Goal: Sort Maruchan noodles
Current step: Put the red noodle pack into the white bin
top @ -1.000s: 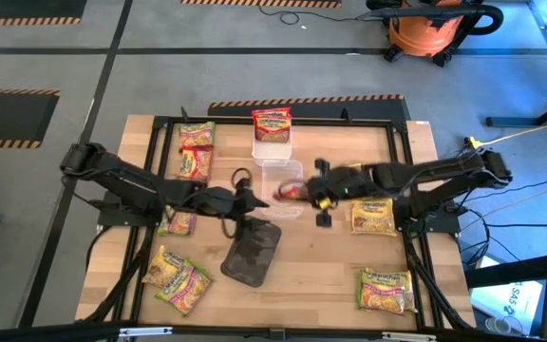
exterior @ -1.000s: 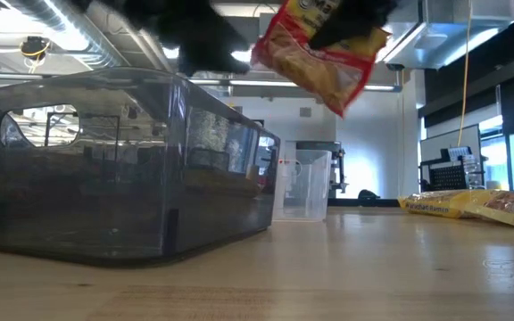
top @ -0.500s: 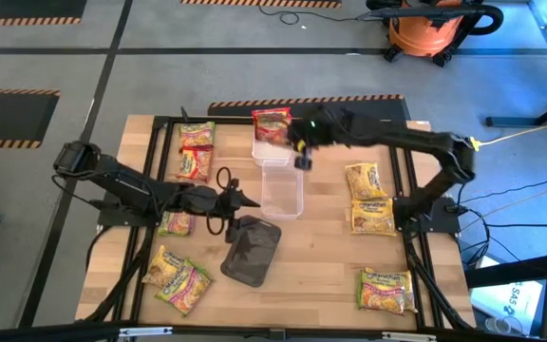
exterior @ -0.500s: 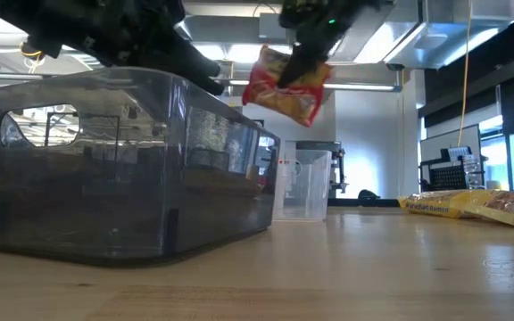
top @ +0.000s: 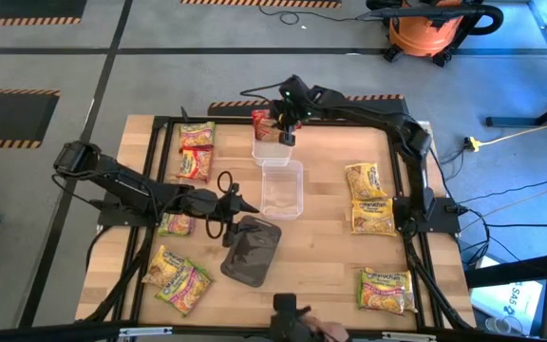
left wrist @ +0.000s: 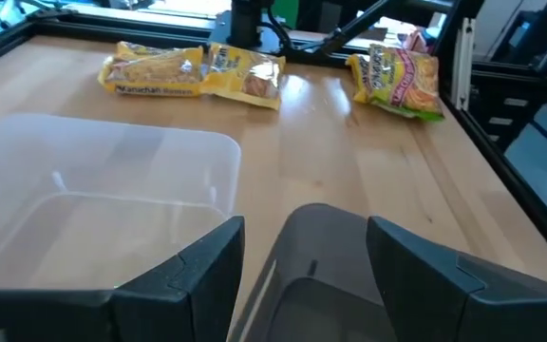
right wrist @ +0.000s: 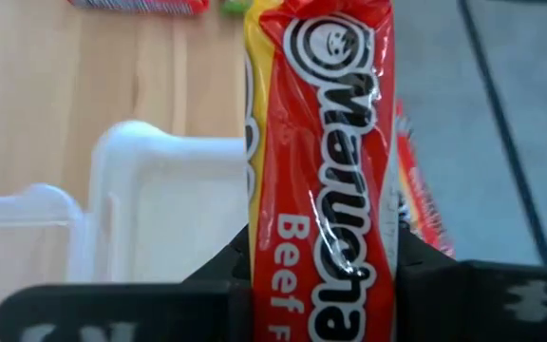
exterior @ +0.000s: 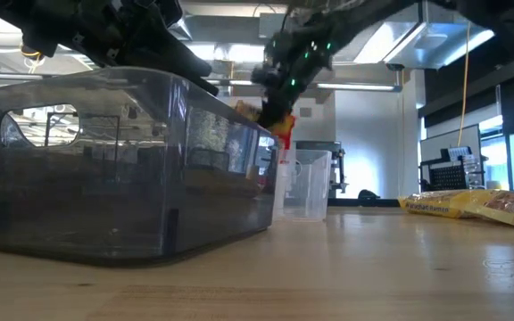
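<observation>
My right gripper [top: 287, 131] reaches to the table's far side, shut on a red Maruchan beef packet [right wrist: 323, 161]. It holds the packet over a white tray [right wrist: 160, 190]. A second red packet [top: 262, 118] lies in that tray. In the low view the held packet [exterior: 281, 125] hangs behind the dark tray [exterior: 123, 160]. My left gripper [left wrist: 302, 275] stands open at mid-table, its fingers either side of the dark tray's [top: 252, 252] far end and touching nothing. A clear tray [top: 281, 187] sits between the white and dark ones. My right gripper pinches the red packet between its two fingers, one finger [right wrist: 226, 271] on each side, near the packet's "Beef" end [right wrist: 321, 275]. The fingers slant down from the table's right. The packet hangs lifted clear above the white tray, its printed face bowed toward the wrist camera.
Loose packets lie in groups: far left [top: 196, 152], near left [top: 179, 275], right [top: 370, 199] and near right [top: 386, 290]. A black frame rail [top: 160, 122] rings the tabletop. A person's hand [top: 323, 330] shows at the near edge.
My right gripper has swung from over the clear tray toward the table's far edge, carrying the red packet to above the white tray; the packet stays gripped and hanging. My left gripper has sunk a little beside the dark tray.
</observation>
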You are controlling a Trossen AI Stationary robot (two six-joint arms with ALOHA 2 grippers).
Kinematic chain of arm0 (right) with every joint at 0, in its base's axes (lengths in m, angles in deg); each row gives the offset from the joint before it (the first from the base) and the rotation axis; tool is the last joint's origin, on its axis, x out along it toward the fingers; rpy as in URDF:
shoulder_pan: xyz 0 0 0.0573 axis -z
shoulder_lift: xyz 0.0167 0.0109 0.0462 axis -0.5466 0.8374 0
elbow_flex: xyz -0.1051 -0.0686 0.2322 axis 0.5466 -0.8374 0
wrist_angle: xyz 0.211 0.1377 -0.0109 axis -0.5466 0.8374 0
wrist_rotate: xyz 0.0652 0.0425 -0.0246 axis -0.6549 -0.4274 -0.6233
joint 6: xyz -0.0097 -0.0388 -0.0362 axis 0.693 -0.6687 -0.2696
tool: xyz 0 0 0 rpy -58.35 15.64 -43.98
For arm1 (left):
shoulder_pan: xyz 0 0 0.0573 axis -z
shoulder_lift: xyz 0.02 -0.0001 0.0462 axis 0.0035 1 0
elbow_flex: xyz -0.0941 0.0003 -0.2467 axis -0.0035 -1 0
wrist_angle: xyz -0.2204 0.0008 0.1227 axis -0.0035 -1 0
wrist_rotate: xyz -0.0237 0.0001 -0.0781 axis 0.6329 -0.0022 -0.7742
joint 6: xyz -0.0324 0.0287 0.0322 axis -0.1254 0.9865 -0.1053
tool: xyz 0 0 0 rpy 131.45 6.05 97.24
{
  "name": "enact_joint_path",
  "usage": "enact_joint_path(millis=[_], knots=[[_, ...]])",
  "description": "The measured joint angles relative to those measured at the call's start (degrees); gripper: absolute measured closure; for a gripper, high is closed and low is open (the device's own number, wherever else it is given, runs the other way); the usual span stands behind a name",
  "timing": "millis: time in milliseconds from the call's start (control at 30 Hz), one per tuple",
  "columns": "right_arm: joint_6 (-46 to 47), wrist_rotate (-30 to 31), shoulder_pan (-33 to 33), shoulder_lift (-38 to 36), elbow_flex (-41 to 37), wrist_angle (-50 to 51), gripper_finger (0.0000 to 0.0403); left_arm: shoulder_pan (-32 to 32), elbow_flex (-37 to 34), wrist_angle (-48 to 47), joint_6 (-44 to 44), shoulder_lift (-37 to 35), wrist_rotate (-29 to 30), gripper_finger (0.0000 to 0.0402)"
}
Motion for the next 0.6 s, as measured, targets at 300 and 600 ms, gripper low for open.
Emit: enact_joint_path(millis=[300, 600], knots=[[-0.15, -3.97, 1.42, 5.83, 0.05, -0.37, 0.0321, -0.02, 0.01, 0.03, 0.04, 0.02, 0.24, 0.0186], [0.03, -4.12, 1.4, 8.87, 0.09, 0.02, 0.032, -0.02, 0.01, 0.12, 0.07, 0.02, 0.24, 0.0186]])
